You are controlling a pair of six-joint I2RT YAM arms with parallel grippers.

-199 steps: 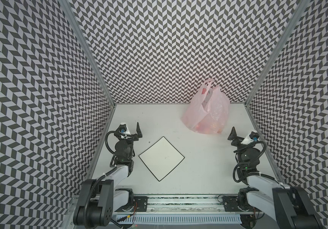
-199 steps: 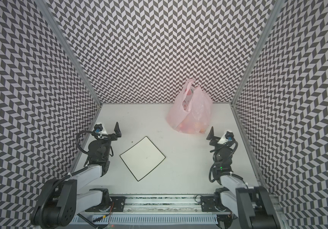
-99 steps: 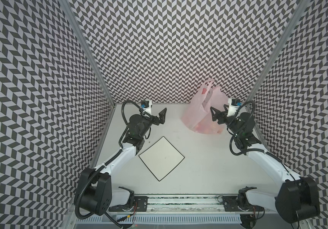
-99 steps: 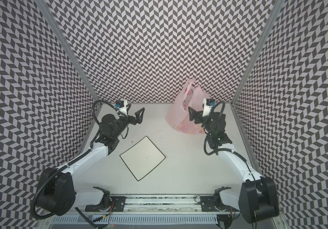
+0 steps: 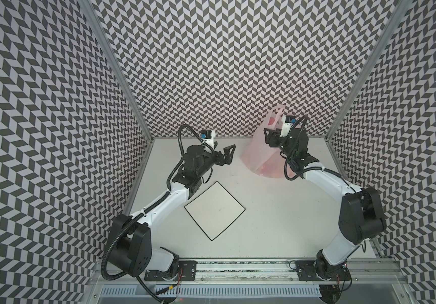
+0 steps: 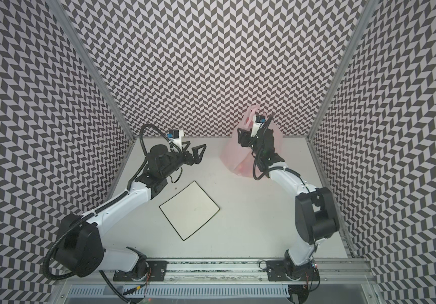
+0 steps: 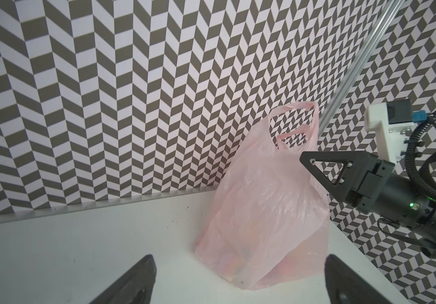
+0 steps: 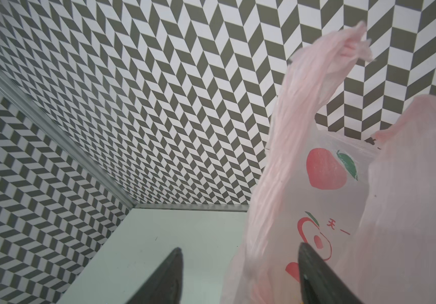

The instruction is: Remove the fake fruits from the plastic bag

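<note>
The pale pink plastic bag (image 5: 257, 155) (image 6: 231, 156) stands upright at the back right, handle loops up. The fake fruits (image 5: 269, 169) (image 6: 240, 167) show only as dim red and orange shapes through its lower film. My right gripper (image 5: 270, 136) (image 6: 242, 136) is at the bag's upper left side. In the right wrist view its fingers stand apart (image 8: 239, 248) with the bag's (image 8: 343, 197) edge between them, not pinched. My left gripper (image 5: 228, 154) (image 6: 198, 152) hangs wide open just left of the bag (image 7: 261, 210), nothing between its fingers (image 7: 147, 265).
A white square plate with a black rim (image 5: 214, 209) (image 6: 189, 209) lies flat in the middle of the table. Chevron-patterned walls close in the back and both sides; the bag stands close to the back wall and right corner post (image 7: 348, 71).
Both arms have swung from the front of the table out to the back. The right gripper has reached the bag and its jaws have narrowed. The left jaws stay wide.
</note>
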